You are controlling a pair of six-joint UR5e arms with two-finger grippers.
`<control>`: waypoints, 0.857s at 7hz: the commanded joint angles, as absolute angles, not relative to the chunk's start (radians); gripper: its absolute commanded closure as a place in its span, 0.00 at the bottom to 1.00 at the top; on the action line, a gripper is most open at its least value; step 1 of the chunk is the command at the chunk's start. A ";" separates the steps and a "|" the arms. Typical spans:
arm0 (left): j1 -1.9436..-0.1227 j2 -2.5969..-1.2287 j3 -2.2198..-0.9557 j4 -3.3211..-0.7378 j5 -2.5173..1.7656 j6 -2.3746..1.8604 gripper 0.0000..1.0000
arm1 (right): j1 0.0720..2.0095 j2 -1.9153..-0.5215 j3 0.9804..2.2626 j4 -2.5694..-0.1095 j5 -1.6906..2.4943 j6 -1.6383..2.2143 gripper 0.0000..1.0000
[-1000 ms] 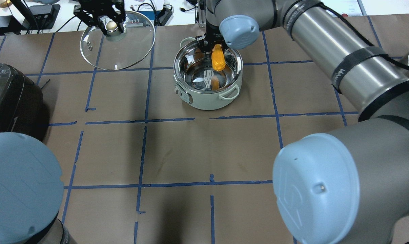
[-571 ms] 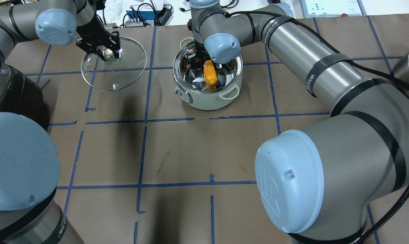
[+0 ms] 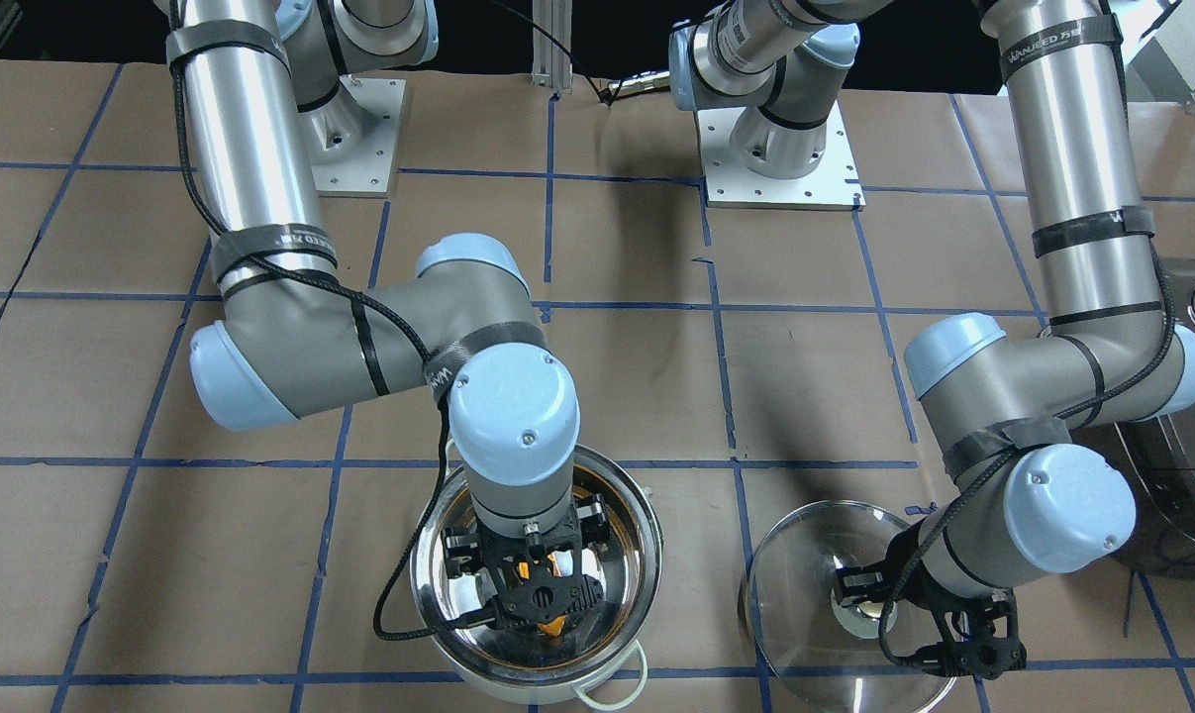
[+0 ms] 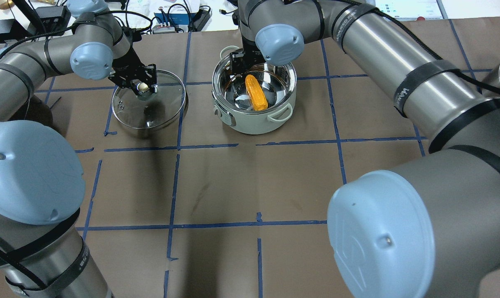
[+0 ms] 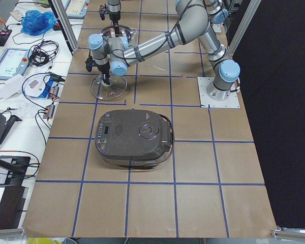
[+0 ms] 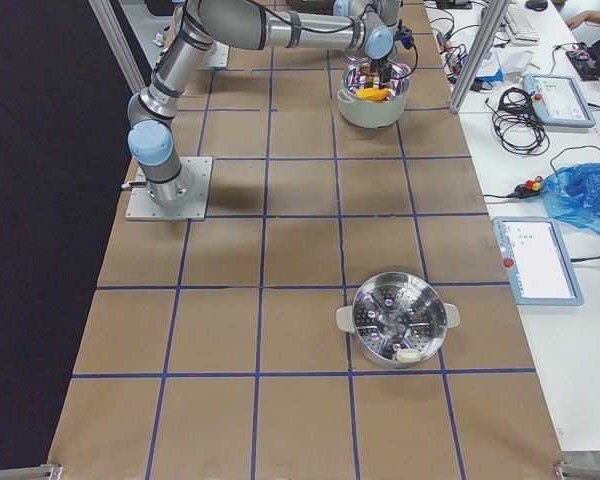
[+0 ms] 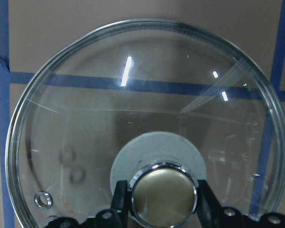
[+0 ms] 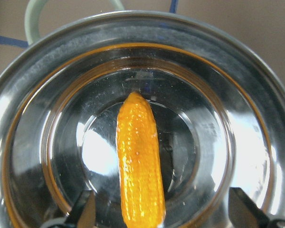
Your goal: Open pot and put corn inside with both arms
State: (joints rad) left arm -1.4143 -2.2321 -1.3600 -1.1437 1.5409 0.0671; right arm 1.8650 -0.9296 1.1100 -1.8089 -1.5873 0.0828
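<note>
Corn [image 4: 256, 97], one cob, in one pot [image 4: 254, 124] (one lid [image 4: 158, 111] beside it)

Right gripper [image 3: 541, 594] hangs over the pot [image 4: 250, 124] mouth, jaws spread wide, with the corn [image 8: 137, 161] lying flat on the bottom between them. I see steel wall all round, so the way out is straight up. Left of the pot there's a narrow gap, then the lid [image 4: 158, 111], my left gripper [image 7: 162, 202] clamped on its knob [image 4: 142, 86]. Rice cooker [image 5: 134, 137] blocks the left end, steamer pot [image 6: 398, 275] the right end. Plenty of room over the near table [image 4: 216, 186].
</note>
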 commanded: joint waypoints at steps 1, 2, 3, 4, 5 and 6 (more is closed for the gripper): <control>-1.393 -2.227 -1.379 -1.143 1.543 0.067 0.00 | 1.766 -1.104 1.129 -1.573 -1.583 0.069 0.00; -1.393 -2.195 -1.356 -1.166 1.557 0.064 0.00 | 1.690 -1.191 1.143 -1.425 -1.580 0.042 0.00; -1.405 -2.116 -1.353 -1.248 1.642 0.054 0.00 | 1.640 -1.294 1.234 -1.389 -1.574 0.032 0.00; -1.442 -1.991 -1.353 -1.376 1.643 0.052 0.00 | 1.641 -1.406 1.375 -1.473 -1.569 0.038 0.00; -1.483 -1.897 -1.351 -1.475 1.643 0.052 0.00 | 1.629 -1.493 1.490 -1.611 -1.574 0.041 0.00; -1.526 -1.846 -1.351 -1.564 1.647 0.052 0.00 | 1.634 -1.499 1.514 -1.684 -1.574 0.047 0.00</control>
State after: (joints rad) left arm -1.4784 -1.9262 -1.3522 -1.4539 1.6412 0.0528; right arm 1.6364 -1.4530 1.4439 -1.5814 -1.5731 0.0418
